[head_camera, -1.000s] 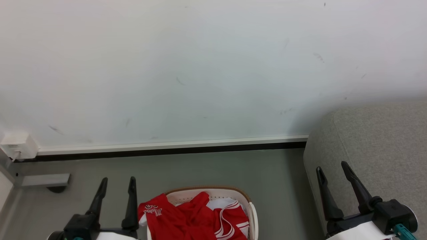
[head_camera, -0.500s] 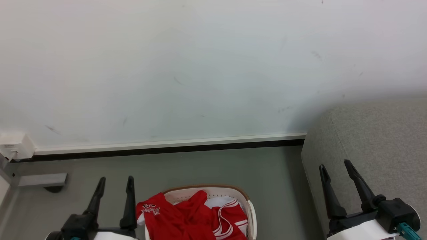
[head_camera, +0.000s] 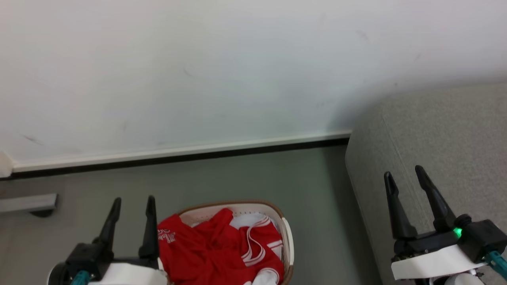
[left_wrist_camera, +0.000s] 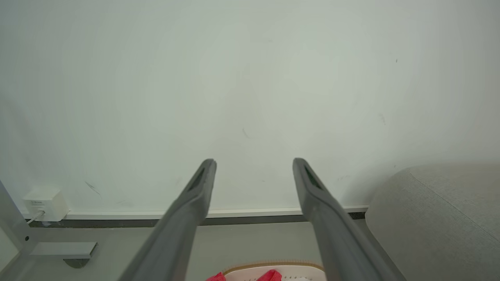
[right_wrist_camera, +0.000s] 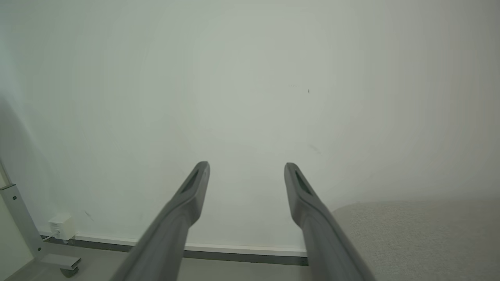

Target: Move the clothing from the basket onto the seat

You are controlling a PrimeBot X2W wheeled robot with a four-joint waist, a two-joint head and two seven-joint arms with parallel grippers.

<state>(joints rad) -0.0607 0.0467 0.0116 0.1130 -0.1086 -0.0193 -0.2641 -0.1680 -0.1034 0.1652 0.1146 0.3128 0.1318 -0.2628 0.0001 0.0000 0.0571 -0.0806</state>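
The clothing (head_camera: pixel 216 247) is seen crumpled in the basket (head_camera: pixel 286 237), which is set on the floor (head_camera: pixel 245 178) near the seat (head_camera: pixel 447 134) but apart from it. No clear long axis can be made out in the heap. Its lettered part is draped over the basket's left rim, and its white-striped part is turned to the right. The left gripper (head_camera: pixel 133 199) is held high above the level of that rim, fingers pointed toward the wall (head_camera: pixel 237 71), spread apart and empty. The right gripper (head_camera: pixel 403 171) is seen against the seat, likewise parted, with nothing gripped.
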